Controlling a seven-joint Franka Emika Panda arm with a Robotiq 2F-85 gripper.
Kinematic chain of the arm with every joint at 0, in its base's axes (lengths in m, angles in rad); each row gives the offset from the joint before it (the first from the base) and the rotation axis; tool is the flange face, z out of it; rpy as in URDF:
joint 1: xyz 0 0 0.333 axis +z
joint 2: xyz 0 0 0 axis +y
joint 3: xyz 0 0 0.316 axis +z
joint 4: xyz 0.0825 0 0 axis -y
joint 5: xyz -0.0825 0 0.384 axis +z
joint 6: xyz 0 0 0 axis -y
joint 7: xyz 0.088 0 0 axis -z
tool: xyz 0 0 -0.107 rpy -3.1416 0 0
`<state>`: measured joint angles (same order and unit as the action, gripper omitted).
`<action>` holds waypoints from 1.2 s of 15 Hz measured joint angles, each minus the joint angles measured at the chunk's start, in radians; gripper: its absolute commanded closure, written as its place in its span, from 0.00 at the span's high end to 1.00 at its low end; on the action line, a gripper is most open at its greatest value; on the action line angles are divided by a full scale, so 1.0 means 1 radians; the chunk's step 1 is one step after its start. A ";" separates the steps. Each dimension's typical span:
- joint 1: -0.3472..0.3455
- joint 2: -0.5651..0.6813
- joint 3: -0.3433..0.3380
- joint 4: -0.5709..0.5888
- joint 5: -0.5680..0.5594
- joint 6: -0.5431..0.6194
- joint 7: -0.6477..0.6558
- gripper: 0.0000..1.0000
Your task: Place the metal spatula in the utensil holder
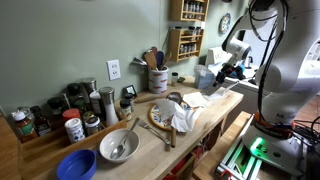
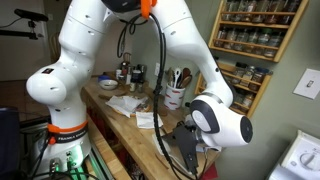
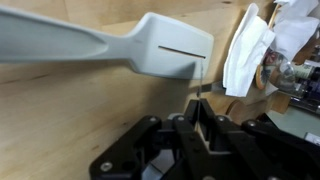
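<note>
The metal spatula fills the top of the wrist view, a grey handle widening into a slotted blade, held above the wooden counter. My gripper is shut on a thin metal edge that runs up into the blade. In an exterior view my gripper hangs over the right end of the counter, well right of the utensil holder. The holder is a cream crock at the wall with wooden spoons standing in it. It also shows in an exterior view, beyond my gripper.
A plate with a white cloth lies mid-counter; the cloth also shows in the wrist view. A white bowl with a spoon, a blue bowl and several spice jars stand further along. A spice rack hangs above.
</note>
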<state>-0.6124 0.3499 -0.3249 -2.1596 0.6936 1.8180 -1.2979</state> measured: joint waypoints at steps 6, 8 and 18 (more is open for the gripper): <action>-0.016 -0.008 -0.005 0.020 0.015 -0.094 0.003 0.02; -0.017 -0.015 -0.008 0.020 0.039 -0.107 0.009 0.02; -0.022 -0.074 -0.055 0.023 0.108 -0.182 0.073 0.02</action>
<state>-0.6340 0.2760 -0.3804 -2.1366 0.8021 1.6362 -1.2254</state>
